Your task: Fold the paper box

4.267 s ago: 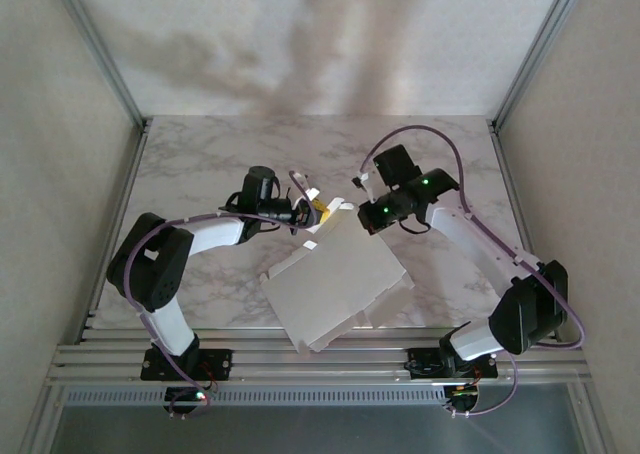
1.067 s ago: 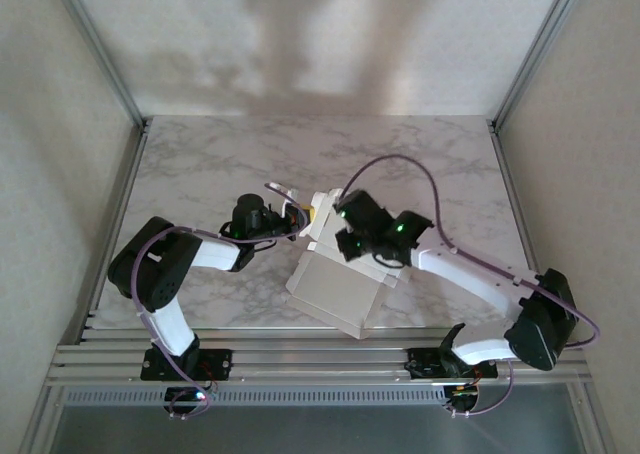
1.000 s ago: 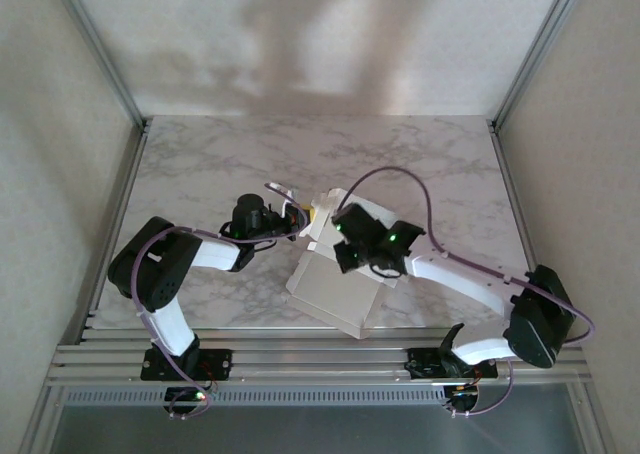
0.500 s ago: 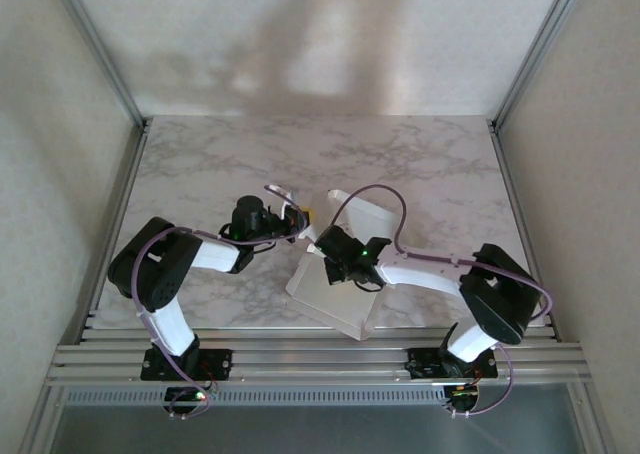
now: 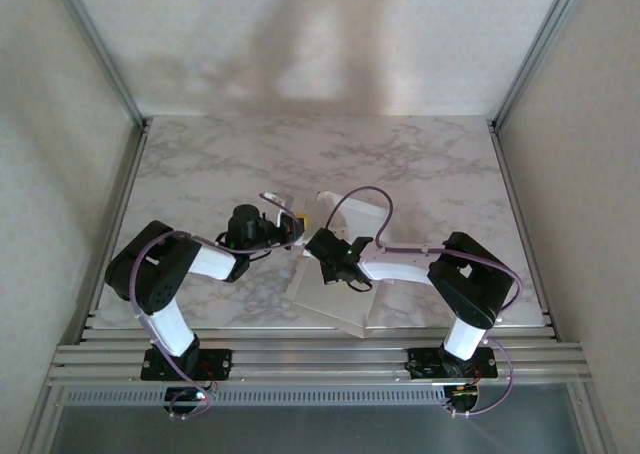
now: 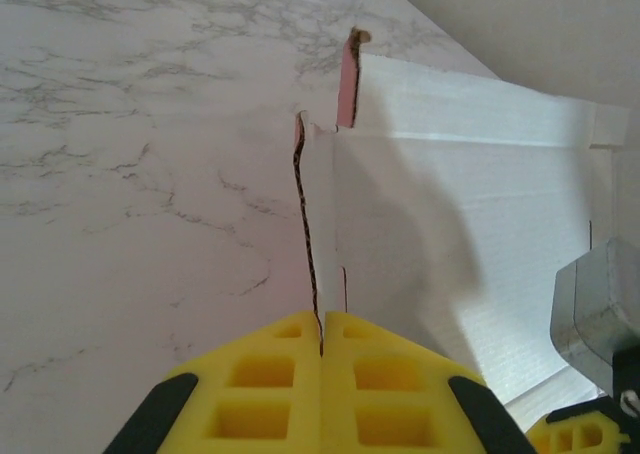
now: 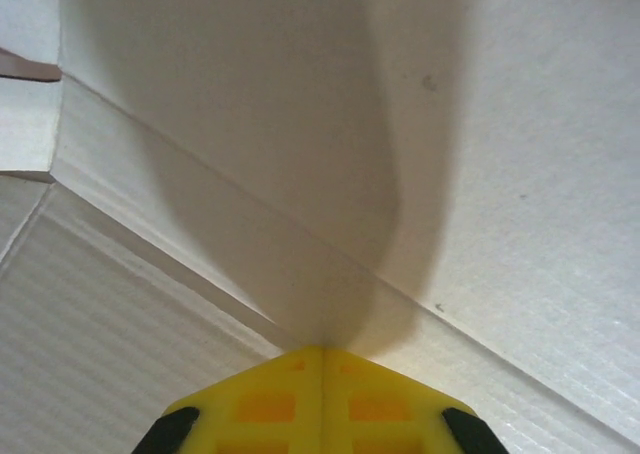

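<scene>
Right gripper (image 7: 322, 354) moved leftward, closed empty at paper box (image 6: 450, 224) crease, left gripper (image 6: 321, 336) pinching its pink-backed edge.

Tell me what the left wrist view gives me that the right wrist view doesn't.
Left wrist: the left gripper shut on a raised edge of the paper box, the pink underside of a flap, and the marble table. Right wrist: the right gripper shut, its tips close to a crease in the card. Both: the box's white face and shut yellow fingers.
</scene>
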Controlling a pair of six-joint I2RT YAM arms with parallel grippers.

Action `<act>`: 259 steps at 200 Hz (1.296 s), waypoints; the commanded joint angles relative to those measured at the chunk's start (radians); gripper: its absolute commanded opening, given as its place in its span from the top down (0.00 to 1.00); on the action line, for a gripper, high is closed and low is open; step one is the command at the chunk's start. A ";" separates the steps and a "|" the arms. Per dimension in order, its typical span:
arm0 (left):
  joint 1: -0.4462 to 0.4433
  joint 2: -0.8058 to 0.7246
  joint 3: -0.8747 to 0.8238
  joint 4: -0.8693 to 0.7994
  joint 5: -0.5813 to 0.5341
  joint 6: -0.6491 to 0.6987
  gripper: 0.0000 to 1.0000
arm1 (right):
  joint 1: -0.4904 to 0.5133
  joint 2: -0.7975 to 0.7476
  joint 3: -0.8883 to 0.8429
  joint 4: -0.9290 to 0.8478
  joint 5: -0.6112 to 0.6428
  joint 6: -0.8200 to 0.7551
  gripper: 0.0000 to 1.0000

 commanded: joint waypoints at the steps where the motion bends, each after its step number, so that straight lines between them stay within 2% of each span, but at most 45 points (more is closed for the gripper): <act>1: -0.018 -0.019 -0.046 0.017 0.002 0.028 1.00 | -0.003 0.029 -0.012 -0.010 0.024 0.036 1.00; 45: -0.029 -0.024 -0.094 0.031 -0.011 0.039 1.00 | -0.018 0.023 -0.026 -0.003 0.001 0.047 1.00; 105: -0.093 -0.053 -0.154 0.069 -0.050 0.016 1.00 | -0.018 0.038 -0.018 -0.007 -0.009 0.055 1.00; 197: -0.148 -0.083 -0.201 0.023 -0.111 -0.002 1.00 | -0.017 0.034 -0.012 0.005 -0.024 0.061 1.00; 259: -0.209 -0.103 -0.217 -0.061 -0.202 -0.006 1.00 | -0.017 0.027 -0.021 0.030 -0.040 0.075 1.00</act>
